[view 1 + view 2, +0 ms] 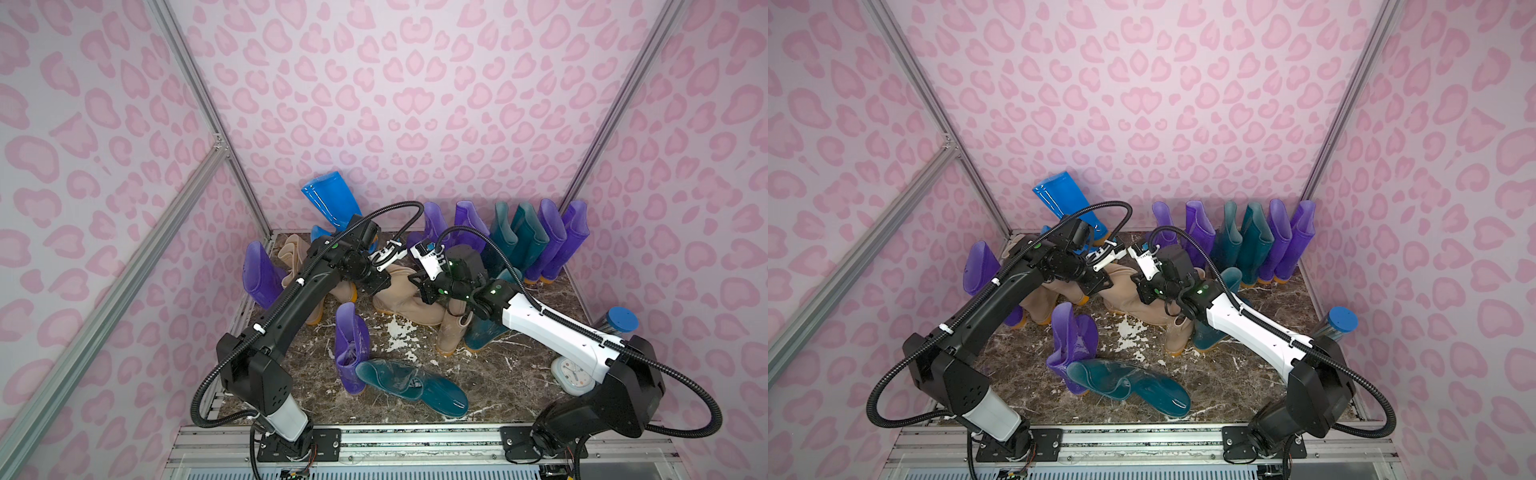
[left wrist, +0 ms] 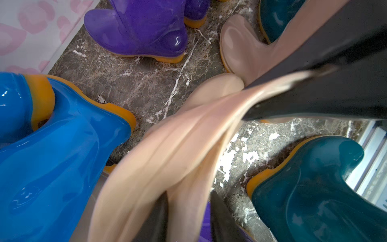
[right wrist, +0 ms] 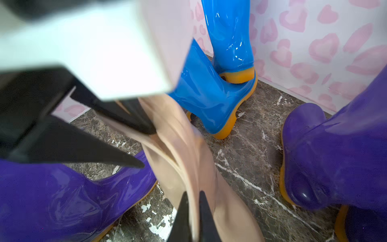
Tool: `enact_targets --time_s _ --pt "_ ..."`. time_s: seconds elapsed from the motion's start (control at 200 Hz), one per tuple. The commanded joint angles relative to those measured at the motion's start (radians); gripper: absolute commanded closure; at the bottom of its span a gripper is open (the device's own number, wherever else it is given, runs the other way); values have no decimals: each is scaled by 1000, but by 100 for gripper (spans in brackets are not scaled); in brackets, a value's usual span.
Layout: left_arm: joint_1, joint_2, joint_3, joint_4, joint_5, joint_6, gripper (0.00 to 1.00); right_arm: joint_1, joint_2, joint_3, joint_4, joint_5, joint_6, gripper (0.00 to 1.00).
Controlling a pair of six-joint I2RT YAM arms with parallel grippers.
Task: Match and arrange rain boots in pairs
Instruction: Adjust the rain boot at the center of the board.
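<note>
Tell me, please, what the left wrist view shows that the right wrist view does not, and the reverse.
Only the left wrist view shows dark teal boots and the metal rail at the floor's edge. Only the right wrist view shows the left claw from outside, white body and black fingers at the beige shaft. Both show the blurred beige boot, the right claw shut on its rim, the blue boots, purple boots and the marble floor.

Black left arm (image 1: 291, 299), white-shelled right arm (image 1: 552, 328), ribbed black cables (image 1: 193, 405), green lights (image 1: 494, 291).
</note>
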Motion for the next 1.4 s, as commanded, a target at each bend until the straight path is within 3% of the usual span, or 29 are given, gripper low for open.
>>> enact_targets --time_s 0.0,0.04,0.105,0.29,0.39,0.68,0.935,1.09,1.395 --pt "0 -23 -19 -21 -9 -29 90 -3 12 21 66 6 23 100" --pt "0 -31 -21 -28 -8 -36 98 -3 15 28 65 8 26 100" --pt "0 -52 -20 -30 -4 -54 98 -3 19 38 63 7 34 100" --pt "1 -103 -11 -49 48 -148 98 -5 -6 69 52 25 62 61" --pt "1 -107 3 -99 44 -196 98 -5 -52 60 63 68 98 53" --pt "21 -140 64 -74 36 -426 98 -9 -254 -47 128 193 152 46" --pt "52 -94 124 21 117 -606 98 -14 -301 -57 32 303 153 40" --pt "51 -56 138 136 200 -582 98 -14 -323 -89 36 295 166 38" --pt "44 78 299 180 18 -458 98 -19 -340 -121 54 307 166 38"
